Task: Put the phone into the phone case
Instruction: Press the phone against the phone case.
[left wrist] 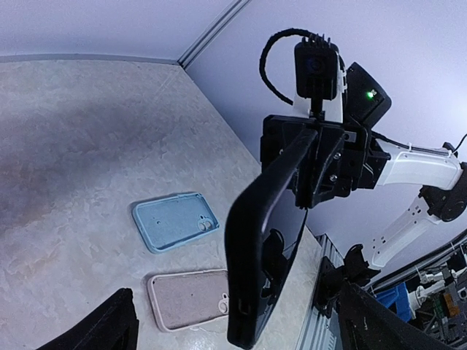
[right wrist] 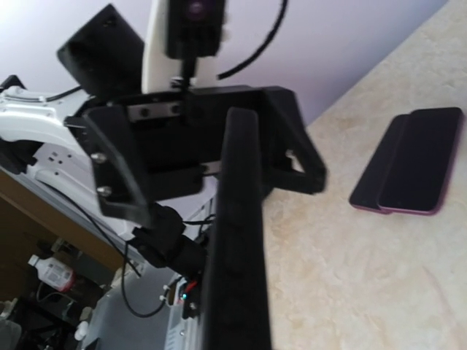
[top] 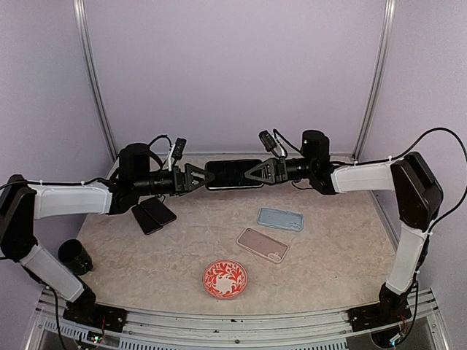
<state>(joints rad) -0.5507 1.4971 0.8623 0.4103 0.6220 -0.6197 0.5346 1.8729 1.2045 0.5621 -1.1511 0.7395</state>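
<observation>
Over the table, the phone is pinched at one end by the right gripper alone. The left gripper stands wide around the opposite end. With so narrow a hold, the phone could be tipped or dropped onto the cases below.

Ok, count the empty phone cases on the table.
2. The blue case lies right of centre; the pink case sits beside it, nearer and left. The black phone in the right gripper may wear a third.
</observation>
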